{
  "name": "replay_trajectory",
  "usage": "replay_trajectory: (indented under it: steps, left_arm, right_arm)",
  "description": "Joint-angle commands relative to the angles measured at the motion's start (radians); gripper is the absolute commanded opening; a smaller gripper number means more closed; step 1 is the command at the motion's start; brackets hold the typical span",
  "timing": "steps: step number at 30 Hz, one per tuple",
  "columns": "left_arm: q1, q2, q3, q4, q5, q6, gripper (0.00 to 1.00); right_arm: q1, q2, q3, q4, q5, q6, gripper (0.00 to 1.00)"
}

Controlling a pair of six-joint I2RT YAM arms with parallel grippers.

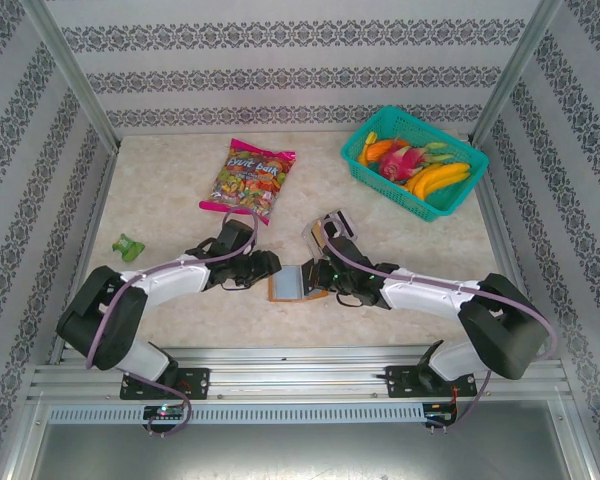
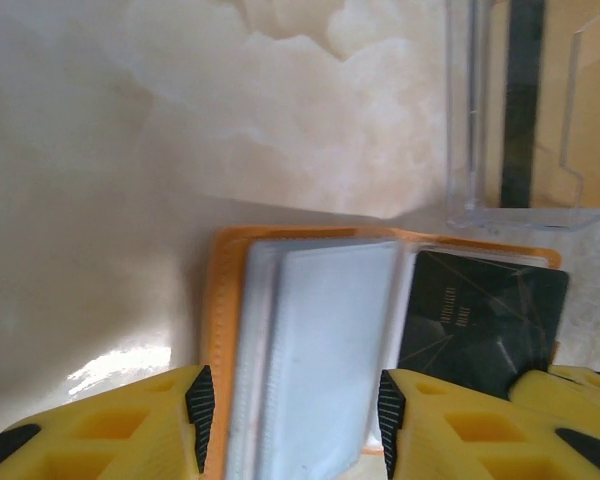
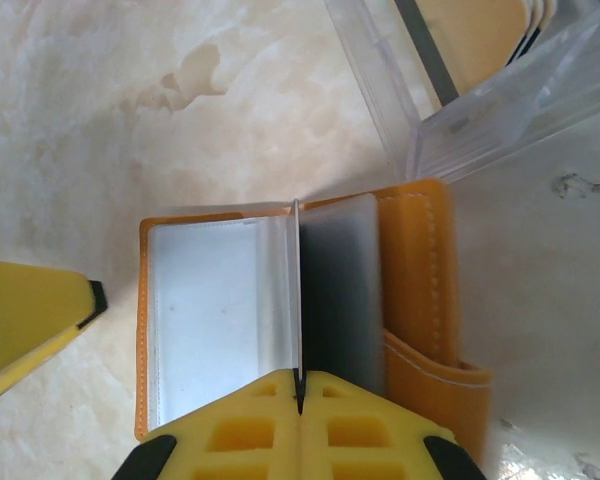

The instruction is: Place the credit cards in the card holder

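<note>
top view: the holder [image 1: 298, 283] lies open on the table [image 1: 170, 205], near the front edge, between the two arms. the left gripper [image 1: 267, 266] is at its left side and the right gripper [image 1: 332, 278] at its right. a clear tray [image 1: 325, 232] stands just behind it. a candy bag [image 1: 248, 180] and a basket [image 1: 367, 130] of fruit lie well back.

left wrist: the left gripper's jaws stand apart, open, with the holder's clear sleeves [image 2: 320, 340] between them. a black card [image 2: 480, 320] is over the holder's right half, its near end at the right gripper's yellow fingers. more cards [image 2: 555, 90] stand in the tray beyond.

right wrist: the right gripper's jaws are closed on the black card, seen edge-on as a thin line standing up from the middle of the open holder. one finger of the left gripper shows at the left, apart from the holder.
</note>
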Motion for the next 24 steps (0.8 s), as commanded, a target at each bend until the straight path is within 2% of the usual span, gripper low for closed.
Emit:
replay_trajectory:
  steps: [1, 10, 17, 24]
  left_arm:
    - [-0.015, 0.038, 0.022, -0.01, 0.008, 0.019, 0.51]
    - [-0.021, 0.088, 0.04, -0.012, 0.02, 0.025, 0.49]
    - [-0.026, 0.117, 0.035, -0.005, 0.026, 0.024, 0.37]
    - [-0.032, 0.139, 0.038, -0.013, 0.023, 0.023, 0.3]
  right_arm:
    - [-0.009, 0.009, -0.024, 0.093, -0.042, -0.008, 0.0]
    - [-0.008, 0.066, -0.043, 0.147, -0.057, 0.017, 0.0]
    - [0.006, 0.114, -0.058, 0.19, -0.056, 0.035, 0.0]
    - [0.031, 0.166, -0.04, 0.221, -0.077, 0.057, 0.0]
